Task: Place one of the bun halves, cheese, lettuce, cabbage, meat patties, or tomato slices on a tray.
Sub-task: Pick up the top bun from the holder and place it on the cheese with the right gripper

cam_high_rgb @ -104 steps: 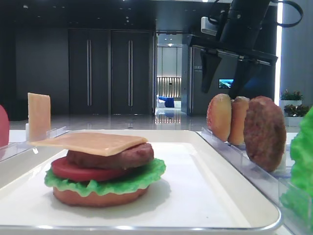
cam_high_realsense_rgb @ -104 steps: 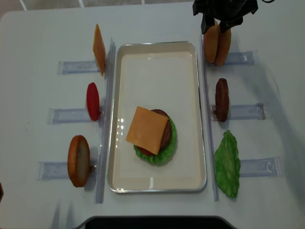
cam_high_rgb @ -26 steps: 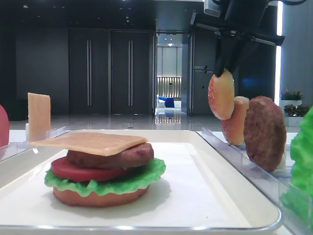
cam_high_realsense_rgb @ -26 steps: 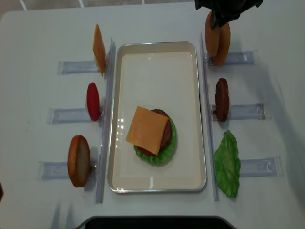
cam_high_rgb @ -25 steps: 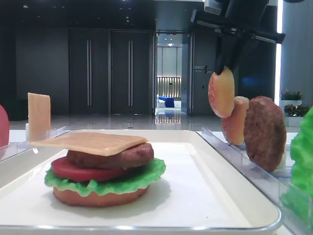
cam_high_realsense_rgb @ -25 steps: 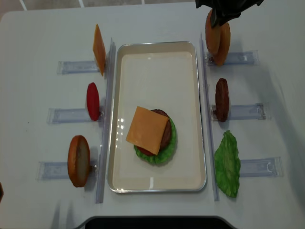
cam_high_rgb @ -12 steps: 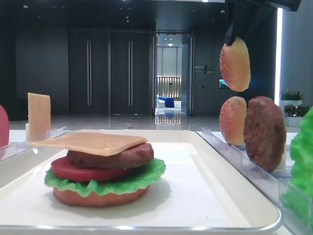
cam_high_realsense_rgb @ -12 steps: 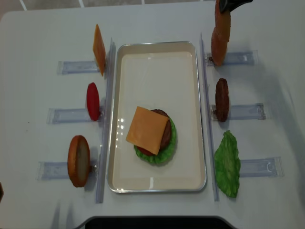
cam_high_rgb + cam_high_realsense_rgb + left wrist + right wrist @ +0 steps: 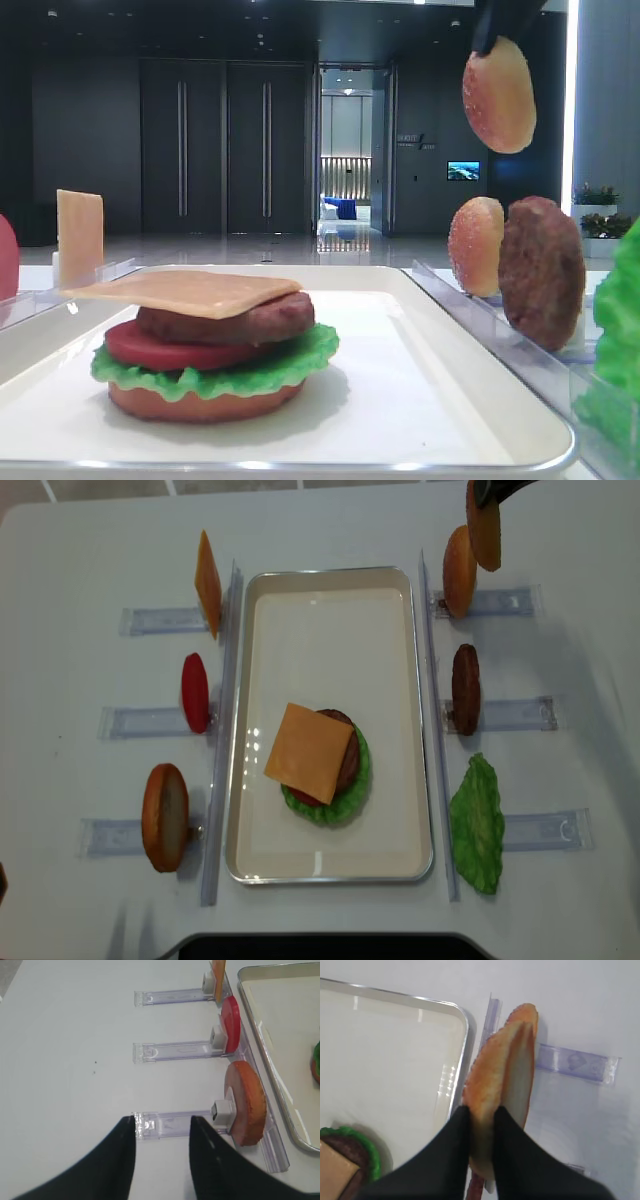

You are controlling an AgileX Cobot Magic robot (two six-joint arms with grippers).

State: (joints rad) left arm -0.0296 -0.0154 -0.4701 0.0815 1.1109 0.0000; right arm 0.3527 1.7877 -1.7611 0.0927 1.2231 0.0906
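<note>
My right gripper (image 9: 481, 1110) is shut on a speckled bun half (image 9: 485, 530), held on edge in the air above the far right rack. A second bun half (image 9: 459, 570) stands in that rack below it. The white tray (image 9: 330, 575) in the middle carries a stack of bottom bun, lettuce, tomato and patty with a cheese slice (image 9: 310, 752) on top. In the low exterior view the held bun half (image 9: 498, 95) hangs well above the rack bun half (image 9: 475, 245). My left gripper (image 9: 162, 1120) is open over the end of a clear rack, holding nothing.
Right racks hold a meat patty (image 9: 465, 688) and a lettuce leaf (image 9: 477, 822). Left racks hold a cheese slice (image 9: 207, 583), a tomato slice (image 9: 195, 692) and a smooth bottom bun (image 9: 165, 816). Clear rails run along both long sides of the tray.
My right gripper has risen with the bun half, lifting it clear of the rack and of the other bun half. The left gripper has not moved.
</note>
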